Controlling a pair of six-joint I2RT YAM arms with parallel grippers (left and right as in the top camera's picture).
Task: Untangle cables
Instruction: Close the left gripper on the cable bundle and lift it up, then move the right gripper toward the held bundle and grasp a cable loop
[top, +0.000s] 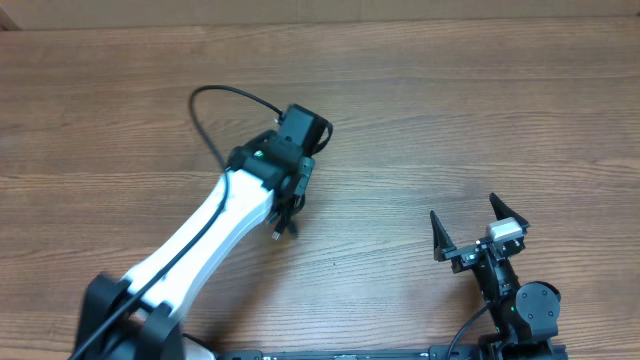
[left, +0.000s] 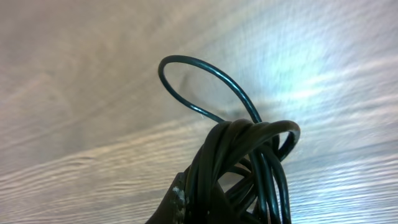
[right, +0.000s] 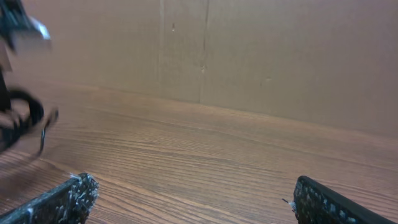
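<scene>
so the left end effector (top: 290, 206) pinches the cables (left: 249, 155) up off mid-desk (top: 480, 100), probably letting loops dangle loose, while the right end effector (top: 464, 212) sits spread by the near-right corner

No writing, label, brand mark, number or sign is showing legibly in any of the three views.
</scene>
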